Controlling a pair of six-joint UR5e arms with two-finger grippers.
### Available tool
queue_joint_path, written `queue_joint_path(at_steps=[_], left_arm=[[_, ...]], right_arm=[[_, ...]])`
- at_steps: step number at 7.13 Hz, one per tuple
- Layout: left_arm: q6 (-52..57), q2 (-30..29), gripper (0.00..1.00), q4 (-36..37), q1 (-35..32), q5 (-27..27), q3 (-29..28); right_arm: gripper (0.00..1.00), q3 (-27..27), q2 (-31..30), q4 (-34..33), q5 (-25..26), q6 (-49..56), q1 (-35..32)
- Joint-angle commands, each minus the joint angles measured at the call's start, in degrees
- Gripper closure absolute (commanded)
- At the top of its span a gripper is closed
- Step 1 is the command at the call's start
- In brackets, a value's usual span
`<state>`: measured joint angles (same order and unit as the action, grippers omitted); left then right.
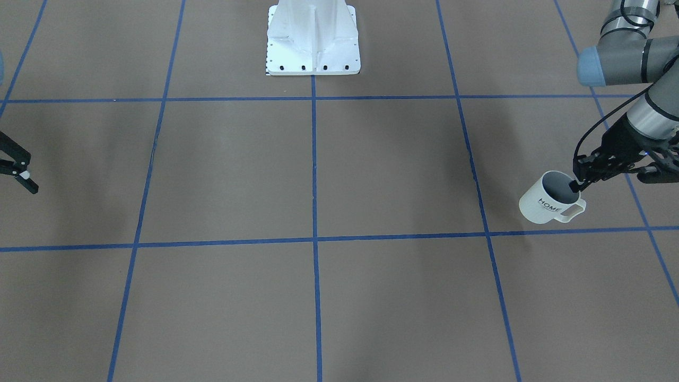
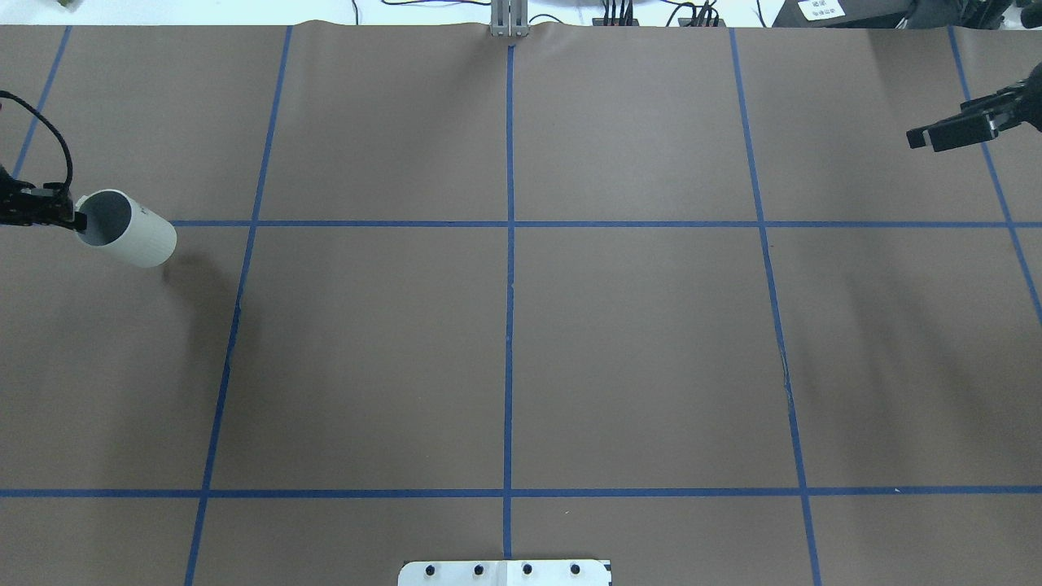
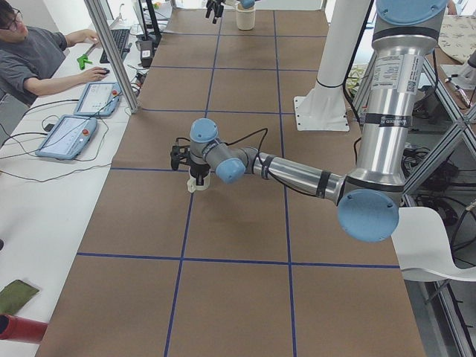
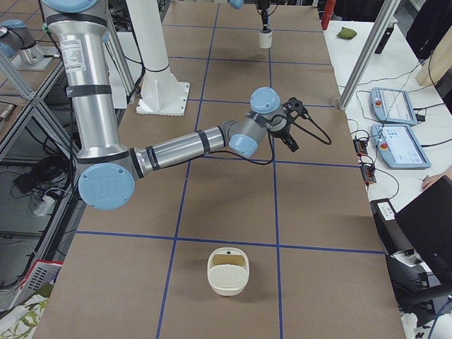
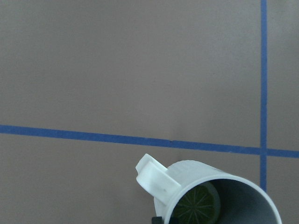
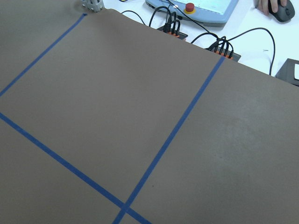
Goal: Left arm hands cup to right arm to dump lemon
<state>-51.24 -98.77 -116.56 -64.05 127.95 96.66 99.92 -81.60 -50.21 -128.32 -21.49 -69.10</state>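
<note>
1. The cup [image 1: 546, 204] hangs tilted above the table [image 1: 318, 297], clear of its surface. It is close to the table's left edge, in the half farther from the robot's base. Its shadow falls on the table just beside it. Its grey mouth tips up toward the left arm [image 1: 636, 58]. In the front-facing view the loop handle points toward the table's left edge and the "HOME" lettering faces the table's far edge.
2. The lemon [image 5: 198, 206] lies inside the cup at its bottom. The left wrist view shows it as a yellowish-green round face with spoke-like segments.
3. The left end effector [image 1: 575, 185] is clamped on the cup's rim, one finger inside the mouth and the other against the outer wall. The grip sits just beside the handle.
4. The left arm reaches out over the table's left end, its forearm low and near level in the left side view.
5. The right end effector [image 2: 948, 129] hovers by the table's right edge, toward the far right corner and well apart from the cup. Its fingers are spread and hold nothing.
6. The right arm [image 4: 176, 148] stretches out across the table from the near edge.
7. Blue tape lines [image 2: 510, 325] divide the brown table into a grid.
8. A white pedestal [image 1: 313, 42] stands at the middle of the near edge.
9. A cream tub [image 4: 227, 272] sits on the table at its right end.
10. A seated operator [image 3: 30, 56] is at a side desk past the far edge.
</note>
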Motion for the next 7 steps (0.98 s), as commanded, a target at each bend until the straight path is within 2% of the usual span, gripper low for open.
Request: queue_joint_path(at_steps=[1,2,3,4,5,7], left_arm=[[-0.9,-8.2,1.00,6.8,0.0,-0.1,0.2],[-1.2,-11.6,1.00,9.9,0.1,0.0,0.3],[-3.2,-15.1,1.00,13.0,0.2,0.0,0.3],[-4.3,-18.6,1.00,16.6,0.3,0.0,0.3],[-5.4,-22.0,1.00,19.6,0.8,0.1,0.2],[-11.1,-28.0,1.00,20.5,4.1,-0.1,-0.9]], right_arm=[[0.07,-0.3,1.5,4.3,7.2,0.1,3.8],[0.05,-0.3,2.4,9.9,16.2,0.2,8.8],[0.02,-0.4,4.9,12.2,25.8,-0.1,13.9],[0.01,-0.7,7.3,12.2,32.0,0.0,18.7],[0.01,-3.7,12.0,12.6,36.6,0.0,23.0],[0.01,-6.7,19.3,12.6,45.0,-0.2,29.9]])
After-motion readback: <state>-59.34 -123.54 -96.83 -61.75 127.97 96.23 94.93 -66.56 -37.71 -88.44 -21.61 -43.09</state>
